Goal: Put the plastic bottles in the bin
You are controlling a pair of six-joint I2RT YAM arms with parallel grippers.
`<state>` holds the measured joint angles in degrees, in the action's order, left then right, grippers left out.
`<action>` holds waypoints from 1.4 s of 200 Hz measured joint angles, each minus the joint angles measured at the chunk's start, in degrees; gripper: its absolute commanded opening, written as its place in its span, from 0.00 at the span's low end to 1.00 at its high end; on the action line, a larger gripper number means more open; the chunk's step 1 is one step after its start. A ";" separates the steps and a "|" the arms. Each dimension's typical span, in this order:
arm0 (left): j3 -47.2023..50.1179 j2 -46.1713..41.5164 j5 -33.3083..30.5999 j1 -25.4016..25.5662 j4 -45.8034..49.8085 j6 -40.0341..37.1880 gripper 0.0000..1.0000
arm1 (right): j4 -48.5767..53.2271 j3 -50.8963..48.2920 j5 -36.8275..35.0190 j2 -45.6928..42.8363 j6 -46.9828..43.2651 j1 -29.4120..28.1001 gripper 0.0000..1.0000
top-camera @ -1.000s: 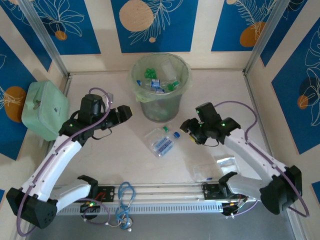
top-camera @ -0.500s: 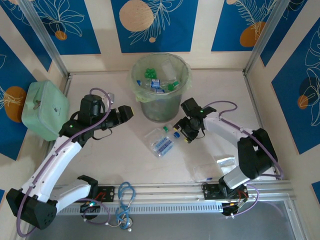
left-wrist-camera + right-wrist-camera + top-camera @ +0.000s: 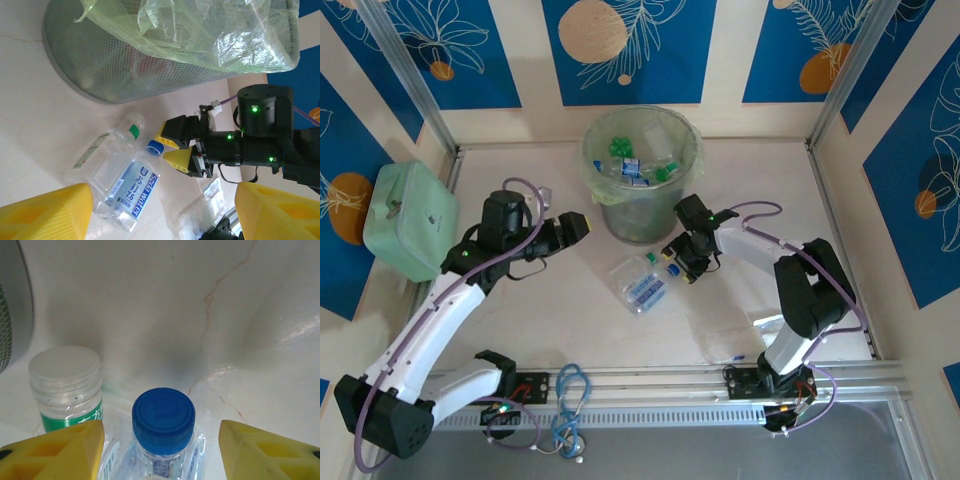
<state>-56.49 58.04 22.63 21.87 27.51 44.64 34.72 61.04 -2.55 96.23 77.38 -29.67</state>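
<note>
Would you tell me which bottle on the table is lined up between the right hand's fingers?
The blue-capped bottle; the clear-capped, green-labelled bottle lies off to one side.

My pale table (image 3: 560, 300) carries the bin (image 3: 642, 218), two plastic bottles (image 3: 646, 290) lying beside it, and clear bags (image 3: 772, 322).

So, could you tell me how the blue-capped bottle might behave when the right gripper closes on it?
The blue-capped bottle looks clear and thin-walled, so probably light and apt to dent. Lying on its side on the smooth table, it may slide or roll. The green-labelled bottle alongside could get nudged.
</note>
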 measured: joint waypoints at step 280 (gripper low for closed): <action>1.33 1.62 4.42 0.70 -8.50 0.02 0.75 | 0.55 16.26 5.11 -30.21 -13.14 0.31 0.23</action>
<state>-55.16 59.66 27.05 22.57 19.00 44.66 35.27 77.30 2.57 66.02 64.25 -29.36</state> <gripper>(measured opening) 0.753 0.309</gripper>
